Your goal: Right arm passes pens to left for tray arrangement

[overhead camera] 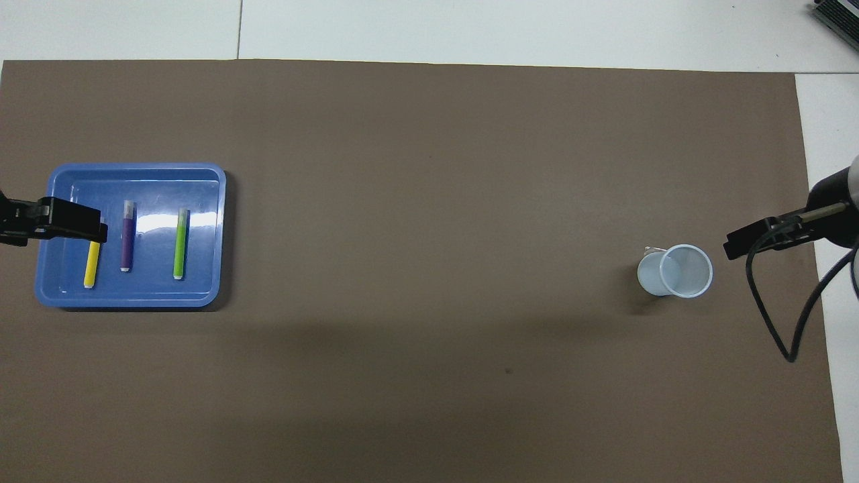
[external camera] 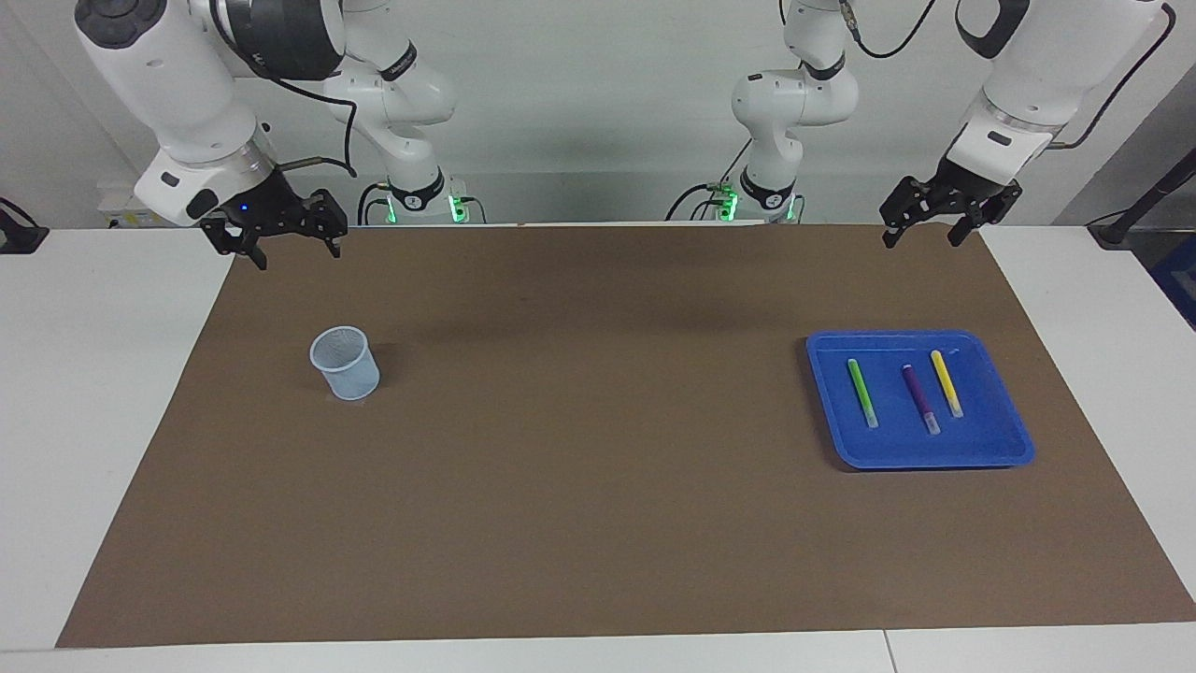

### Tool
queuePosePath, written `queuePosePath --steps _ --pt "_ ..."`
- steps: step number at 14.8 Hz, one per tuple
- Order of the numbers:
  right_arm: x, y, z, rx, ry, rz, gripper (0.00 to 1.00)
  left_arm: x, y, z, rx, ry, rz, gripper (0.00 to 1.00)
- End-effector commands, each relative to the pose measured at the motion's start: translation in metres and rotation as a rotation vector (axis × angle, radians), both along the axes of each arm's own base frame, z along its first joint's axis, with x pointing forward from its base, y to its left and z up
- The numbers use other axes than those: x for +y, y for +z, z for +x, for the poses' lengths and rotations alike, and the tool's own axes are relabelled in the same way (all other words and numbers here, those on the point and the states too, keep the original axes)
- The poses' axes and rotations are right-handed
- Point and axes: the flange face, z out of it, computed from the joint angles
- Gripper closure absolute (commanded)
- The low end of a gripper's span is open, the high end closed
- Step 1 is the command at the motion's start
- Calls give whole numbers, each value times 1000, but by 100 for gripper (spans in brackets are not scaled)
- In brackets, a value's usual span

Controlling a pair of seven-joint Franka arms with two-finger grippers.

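all three pens [external camera: 920,396] lie in the tray [external camera: 1014,453] near the counter's [external camera: 561,523] left-arm edge. left gripper [external camera: 939,217] and right gripper [external camera: 280,238] raised, fingers spread, empty. risk: a careless descent could knock pens askew.

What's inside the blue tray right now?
The blue tray holds three marker pens lying side by side, apart: green, purple, yellow. In the overhead view the left tool covers the yellow pen's far end.
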Motion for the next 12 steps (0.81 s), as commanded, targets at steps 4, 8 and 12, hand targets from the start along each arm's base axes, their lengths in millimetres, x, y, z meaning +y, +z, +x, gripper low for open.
queuePosePath --steps 4,8,12 --pt "-3 4 -3 -10 1 -5 0 5 -1 -6 24 12 1 0" --pt "-2 4 -3 -10 3 -4 0 8 0 -6 24 18 1 0" --pt "-3 4 -3 -10 1 -5 0 6 0 -6 25 12 1 0"
